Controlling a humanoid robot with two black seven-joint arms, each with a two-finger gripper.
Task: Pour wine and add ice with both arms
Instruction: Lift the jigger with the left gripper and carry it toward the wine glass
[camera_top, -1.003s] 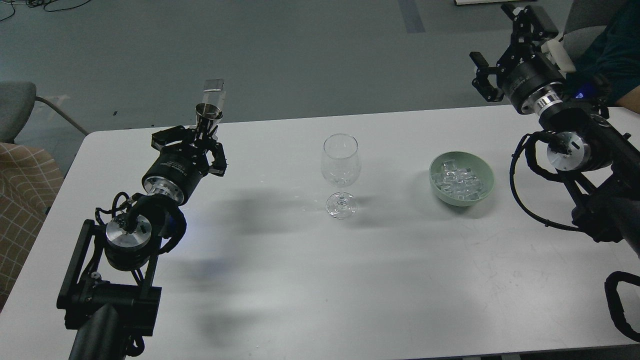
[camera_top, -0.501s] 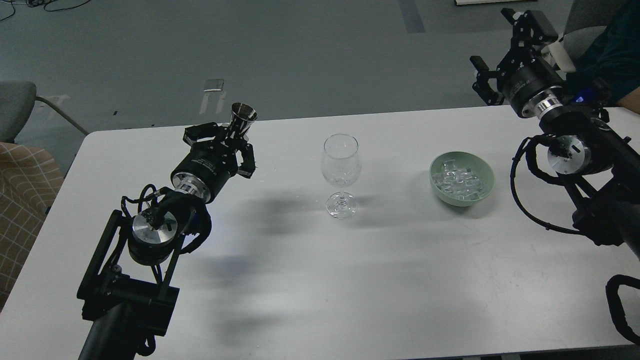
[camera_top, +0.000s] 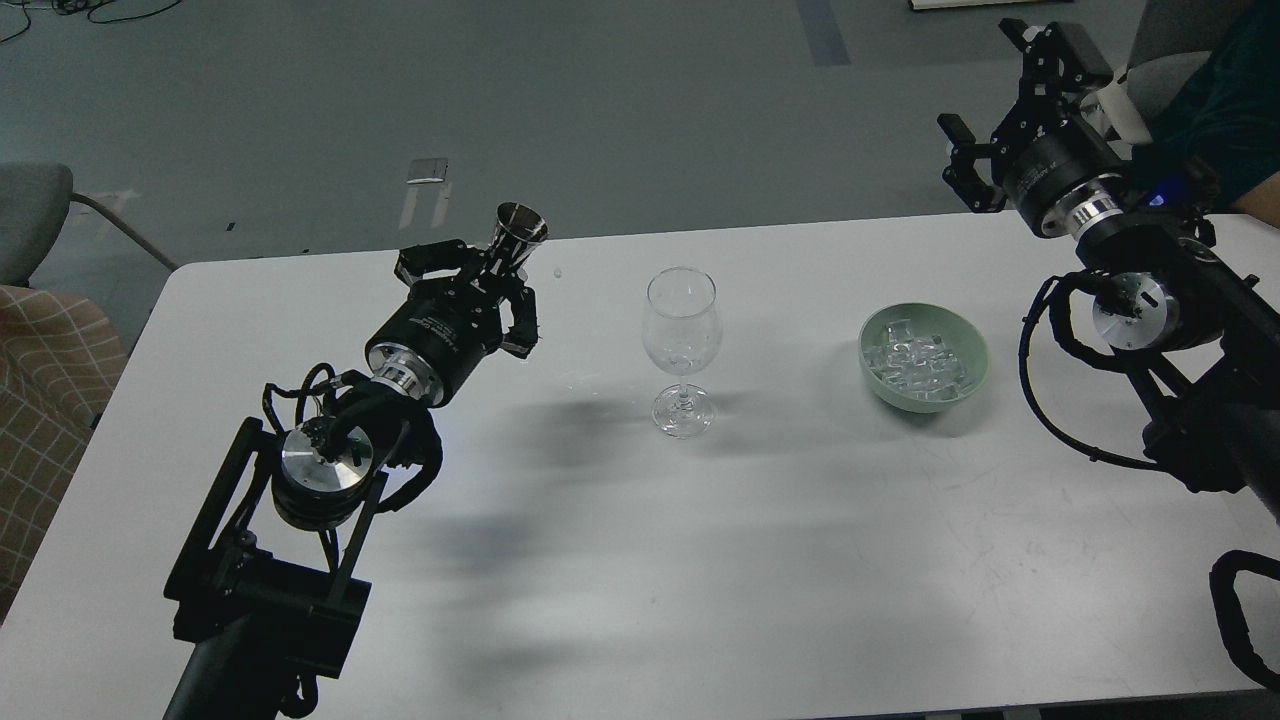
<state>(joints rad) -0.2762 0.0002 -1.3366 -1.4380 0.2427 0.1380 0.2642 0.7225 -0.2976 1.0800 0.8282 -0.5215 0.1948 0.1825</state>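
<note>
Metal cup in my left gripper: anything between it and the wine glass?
Nothing visible. The metal cup in the left gripper sits left of the wine glass, with only bare white table between them. The green bowl of ice lies beyond the glass, to its right.

The wine glass stands upright mid-table, with bare white table open on all sides of it; the near half of the tabletop carries nothing but shadows. Left of the glass, the left gripper with its steel cup occupies that side's air. To the right, the green bowl of ice sits well apart from the glass, leaving a clear lane between them.
</note>
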